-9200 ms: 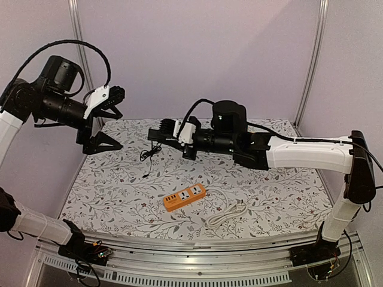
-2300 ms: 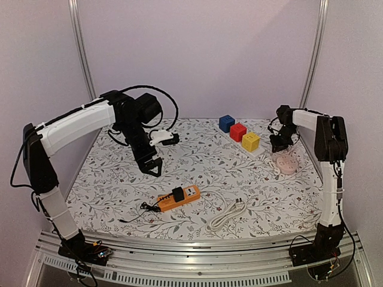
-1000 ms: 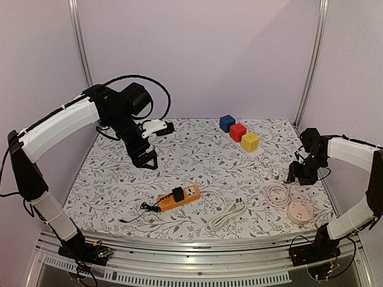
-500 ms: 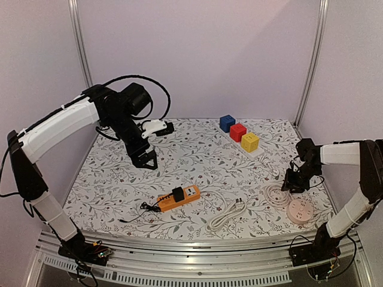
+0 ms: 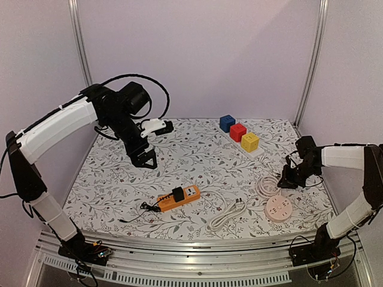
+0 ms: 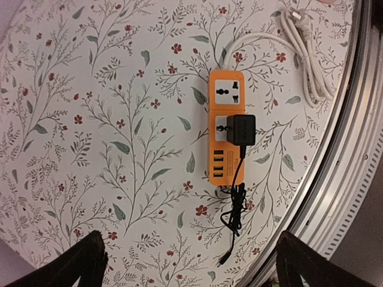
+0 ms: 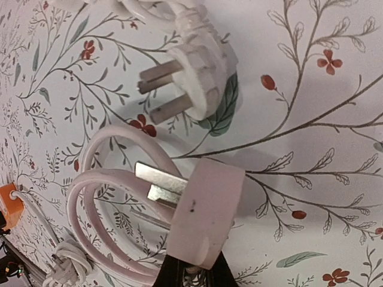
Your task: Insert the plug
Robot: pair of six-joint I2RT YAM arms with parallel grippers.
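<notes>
My right gripper (image 5: pixel 287 179) is shut on a pink plug (image 7: pixel 206 212), low over the table at the right; its flat prongs (image 7: pixel 158 182) point toward the orange power strip (image 5: pixel 181 197). The plug's pink cord (image 5: pixel 265 186) coils beside a round pink socket hub (image 5: pixel 278 209). A black adapter (image 5: pixel 178 194) sits plugged into the orange strip; one socket (image 6: pixel 228 93) beside it is free. My left gripper (image 5: pixel 145 159) is open and empty, raised over the back left. In the left wrist view its fingers (image 6: pixel 84 263) frame the strip (image 6: pixel 227 128) from above.
A white cable (image 5: pixel 226 215) with its white plug (image 7: pixel 191 69) lies right of the orange strip. The adapter's black lead (image 6: pixel 233 209) trails near the front rail (image 6: pixel 335 179). Blue (image 5: pixel 226 123), red (image 5: pixel 238 132) and yellow (image 5: pixel 250 142) cube sockets stand at the back right.
My right gripper has come down at the right and carried the pink plug forward. The pink cord and round hub have slid forward with it. The left arm has moved lower.
</notes>
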